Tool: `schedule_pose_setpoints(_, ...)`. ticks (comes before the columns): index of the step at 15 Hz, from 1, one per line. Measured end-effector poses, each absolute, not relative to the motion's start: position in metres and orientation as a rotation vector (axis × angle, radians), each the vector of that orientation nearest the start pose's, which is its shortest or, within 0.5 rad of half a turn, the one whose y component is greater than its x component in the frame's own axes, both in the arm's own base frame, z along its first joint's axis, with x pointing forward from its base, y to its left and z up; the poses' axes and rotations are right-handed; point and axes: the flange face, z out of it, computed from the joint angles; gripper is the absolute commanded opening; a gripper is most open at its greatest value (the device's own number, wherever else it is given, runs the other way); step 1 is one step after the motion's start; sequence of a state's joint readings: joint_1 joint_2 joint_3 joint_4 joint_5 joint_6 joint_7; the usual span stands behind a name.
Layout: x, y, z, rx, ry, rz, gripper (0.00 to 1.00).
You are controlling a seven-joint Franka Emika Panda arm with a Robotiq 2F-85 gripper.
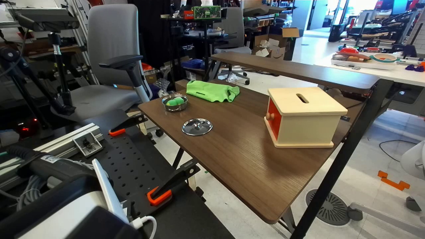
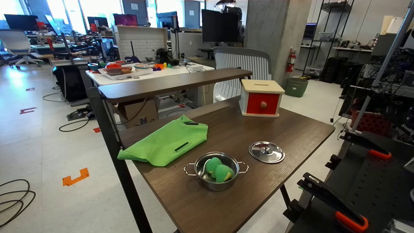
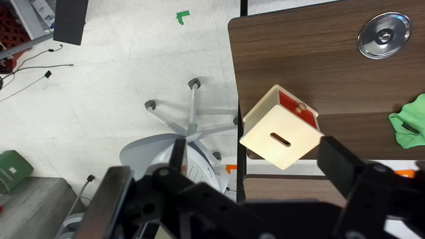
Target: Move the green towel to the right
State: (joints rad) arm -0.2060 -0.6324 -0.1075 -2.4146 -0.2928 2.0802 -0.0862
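Note:
The green towel [image 1: 212, 91] lies crumpled on the brown table [image 1: 239, 142] in both exterior views, near a corner. In an exterior view the towel [image 2: 171, 139] spreads flat with folds, dark slits or tags on it, and one end at the table's edge. In the wrist view only part of the towel [image 3: 411, 122] shows at the right edge. My gripper [image 3: 254, 144] is open, with nothing between its fingers. It is high above the table's far end, over the wooden box and apart from the towel. The gripper is out of view in both exterior views.
A wooden box [image 2: 262, 100] with a red drawer stands on the table. A steel pot [image 2: 216, 184] with green toys sits close to the towel, and its lid [image 2: 266, 152] lies nearby. A raised shelf [image 2: 174, 82] runs along one table side. Black clamps [image 1: 176, 179] edge the bench.

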Motion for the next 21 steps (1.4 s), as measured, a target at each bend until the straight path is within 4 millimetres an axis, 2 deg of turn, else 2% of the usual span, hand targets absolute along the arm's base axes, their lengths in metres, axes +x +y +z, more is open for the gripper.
schedule_pose_setpoints(14,0.366,-0.137,0.555,-3.374,0.18,-0.411,1.0)
schedule_pose_setpoints(17,0.382,-0.124,0.543,-3.382,0.128,-0.407,1.0)
schedule_pose_setpoints(21,0.427,-0.101,0.507,-3.369,0.047,-0.429,1.0)
